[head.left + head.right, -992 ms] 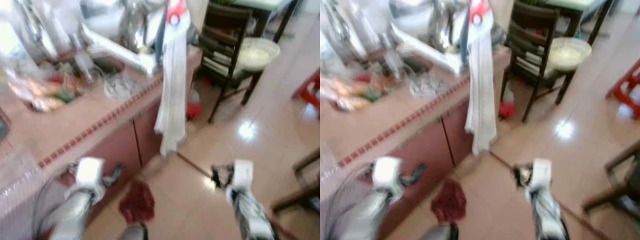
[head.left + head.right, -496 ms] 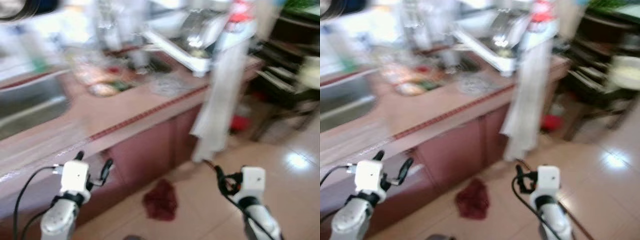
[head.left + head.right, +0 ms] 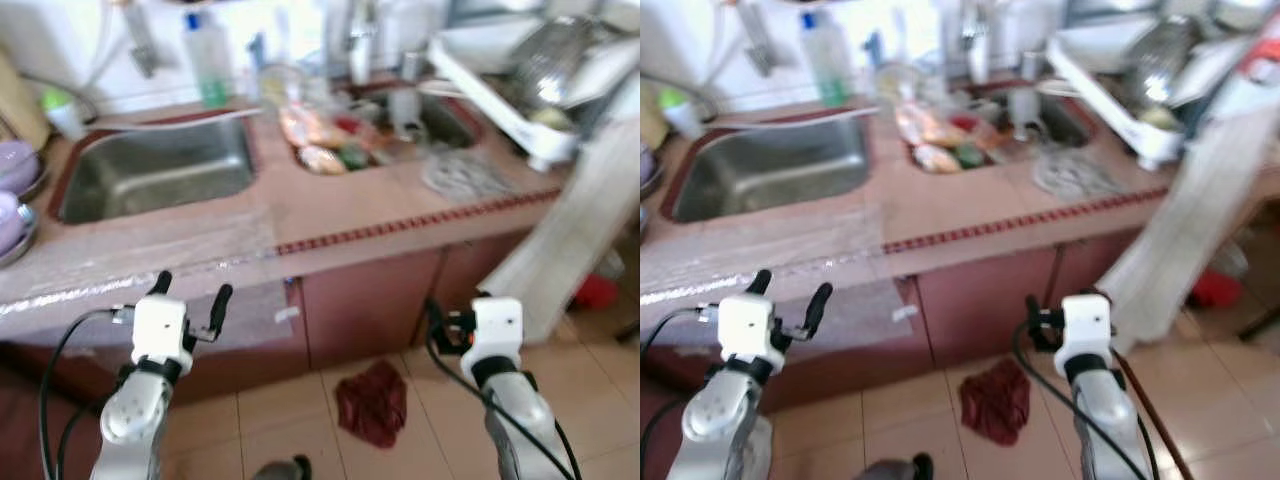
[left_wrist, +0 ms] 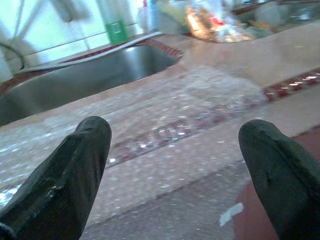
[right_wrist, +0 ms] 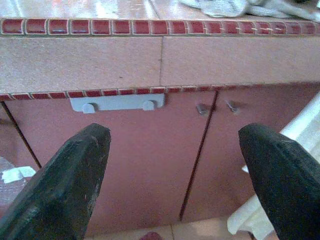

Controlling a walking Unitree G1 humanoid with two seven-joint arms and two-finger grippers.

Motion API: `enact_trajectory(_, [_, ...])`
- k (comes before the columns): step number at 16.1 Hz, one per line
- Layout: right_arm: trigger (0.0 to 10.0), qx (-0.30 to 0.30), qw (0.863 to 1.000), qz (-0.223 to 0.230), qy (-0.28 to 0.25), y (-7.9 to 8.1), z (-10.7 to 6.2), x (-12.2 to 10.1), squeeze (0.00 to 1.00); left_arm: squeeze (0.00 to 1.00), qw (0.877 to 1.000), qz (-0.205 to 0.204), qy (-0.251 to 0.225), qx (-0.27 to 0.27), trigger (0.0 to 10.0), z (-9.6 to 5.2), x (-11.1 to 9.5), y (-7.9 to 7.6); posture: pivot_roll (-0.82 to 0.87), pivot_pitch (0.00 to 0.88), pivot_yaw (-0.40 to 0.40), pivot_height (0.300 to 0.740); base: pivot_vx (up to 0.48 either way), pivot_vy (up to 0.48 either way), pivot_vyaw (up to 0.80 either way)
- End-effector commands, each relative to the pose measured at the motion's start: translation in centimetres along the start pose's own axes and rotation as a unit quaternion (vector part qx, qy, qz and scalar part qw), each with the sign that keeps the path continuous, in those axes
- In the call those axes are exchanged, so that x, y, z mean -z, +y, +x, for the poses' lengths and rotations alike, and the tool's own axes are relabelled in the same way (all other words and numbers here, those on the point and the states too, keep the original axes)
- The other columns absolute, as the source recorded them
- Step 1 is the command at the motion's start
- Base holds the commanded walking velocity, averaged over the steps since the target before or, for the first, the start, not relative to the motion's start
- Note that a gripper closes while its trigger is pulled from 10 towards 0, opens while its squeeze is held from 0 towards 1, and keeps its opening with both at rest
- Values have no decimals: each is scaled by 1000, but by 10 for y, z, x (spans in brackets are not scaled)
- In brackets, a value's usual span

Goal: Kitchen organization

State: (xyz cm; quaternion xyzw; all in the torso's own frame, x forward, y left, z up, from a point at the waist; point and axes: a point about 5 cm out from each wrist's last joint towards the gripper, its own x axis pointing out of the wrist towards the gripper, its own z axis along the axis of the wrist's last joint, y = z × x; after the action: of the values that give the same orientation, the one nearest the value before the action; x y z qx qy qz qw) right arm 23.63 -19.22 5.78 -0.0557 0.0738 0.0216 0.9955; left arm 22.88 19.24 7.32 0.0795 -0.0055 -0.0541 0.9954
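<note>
Both pincers hanging out in front of the pink desk, nothing in either.

The left pincer is sitting wide open just short of the desk edge, facing the steel sink and the clear plastic sheet in front of it. The right pincer is also spread open, lower down, looking at the red cabinet doors under the desk. A dark red rag is lying on the floor between the arms, well below the sink.
</note>
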Motion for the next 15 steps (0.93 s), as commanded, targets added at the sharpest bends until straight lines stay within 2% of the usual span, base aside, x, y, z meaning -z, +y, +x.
enact_trajectory(1, [10000, -8, 1000, -4, -14, 5, 2, -8, 0, 0, 1000, 7, -15, -5, 10000, 4, -11, 1, 5, 0, 44, 740, 0, 0, 800])
enact_trajectory(5, [10000, -22, 999, -9, -23, 15, 3, -16, 0, 0, 1000, 0, -22, 2, 10000, 7, -26, -15, 27, 0, 22, 740, 0, 0, 800])
enact_trajectory(8, [10000, -15, 1000, -9, -18, 18, 1, -13, 0, 0, 1000, -7, -8, -9, 10000, -1, -27, -20, 15, 0, 29, 740, 0, 0, 800])
enact_trajectory(9, [10000, -16, 999, -12, -33, 23, -1, -22, 0, 0, 1000, -14, -6, -11, 10000, -3, -30, -19, 5, 0, 31, 740, 0, 0, 800])
enact_trajectory(11, [10000, -2, 999, 14, -47, 26, -1, -31, 0, 0, 1000, -28, 5, 4, 10000, -1, -30, -18, 13, 0, 32, 740, 0, 0, 0])
enact_trajectory(12, [10000, 1, 999, 10, -48, 27, 1, -34, 0, 0, 1000, -20, 1, 16, 10000, 1, -32, -19, 21, 0, 27, 740, 0, 0, 0])
enact_trajectory(13, [10000, 0, 999, 7, -45, 29, 5, -30, 0, 0, 999, -22, -7, 34, 10000, 3, -34, -21, 32, 0, 21, 740, 0, 0, 0])
enact_trajectory(14, [10000, 4, 1000, 4, -30, 27, 9, -25, 0, 0, 999, -17, -5, 28, 10000, 6, -33, -20, 40, 0, 15, 740, 0, 0, 0])
enact_trajectory(15, [10000, 12, 1000, 11, -15, 25, 20, -18, 0, 0, 1000, -28, -3, 9, 10000, 12, -30, -22, 41, 0, 21, 740, 0, 0, 0])
